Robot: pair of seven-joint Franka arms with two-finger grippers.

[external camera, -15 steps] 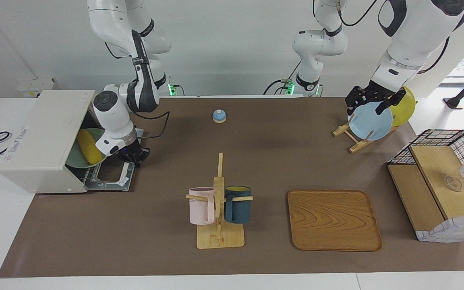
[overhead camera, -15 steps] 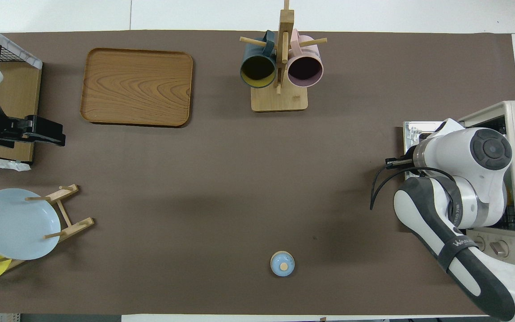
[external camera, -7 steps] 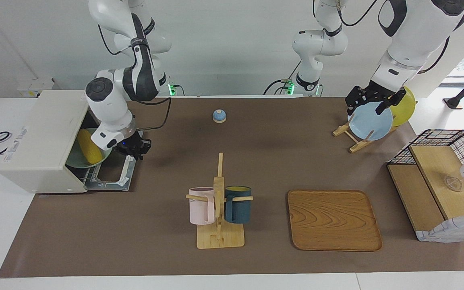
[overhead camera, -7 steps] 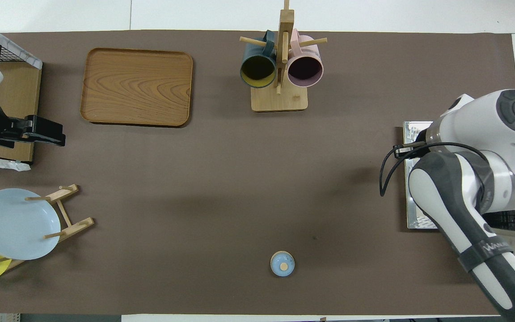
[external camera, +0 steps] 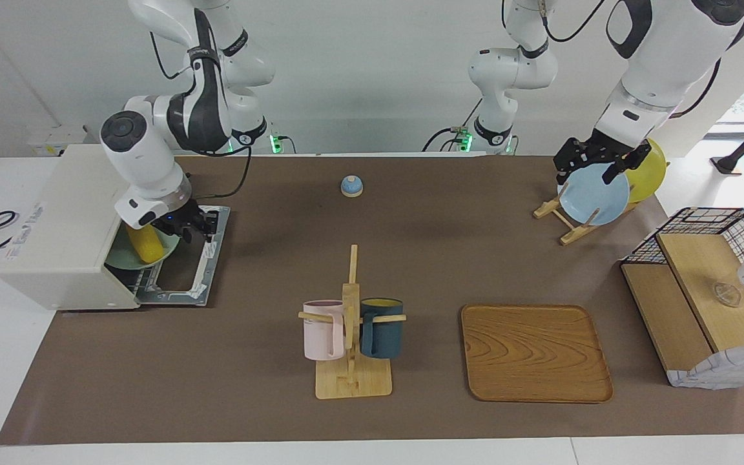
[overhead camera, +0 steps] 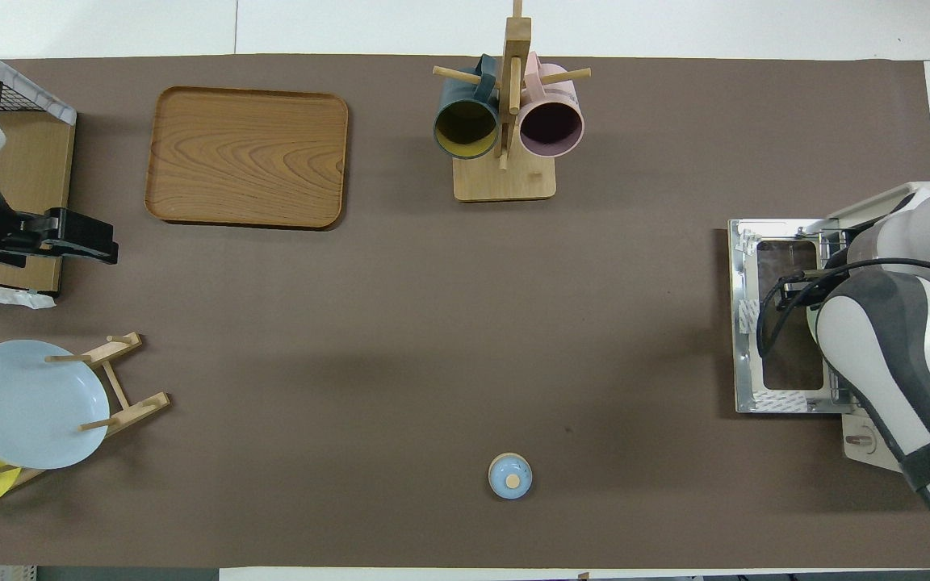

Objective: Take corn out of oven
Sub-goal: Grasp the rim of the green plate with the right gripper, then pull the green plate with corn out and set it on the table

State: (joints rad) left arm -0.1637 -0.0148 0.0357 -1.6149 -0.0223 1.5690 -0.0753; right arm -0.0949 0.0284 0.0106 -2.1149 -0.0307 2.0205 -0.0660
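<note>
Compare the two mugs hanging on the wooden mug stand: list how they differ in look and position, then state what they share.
Colour: the pink mug is pale pink, the dark blue mug is dark teal-blue. Inside: the dark blue mug shows a yellow lining, the pink mug's interior is dark pinkish. Position: the pink mug hangs toward the right arm's end of the table, the dark blue mug toward the left arm's. Shared: both hang on pegs of the wooden mug stand, similar in size.

Yellow corn point(external camera: 143, 242) lies, seemingly on a dish, inside the open off-white oven point(external camera: 68, 223).

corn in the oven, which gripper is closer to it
Right. The right gripper hangs over the open oven door, right beside the corn. The left gripper waits beside the wooden shelf at the left arm's end.
</note>
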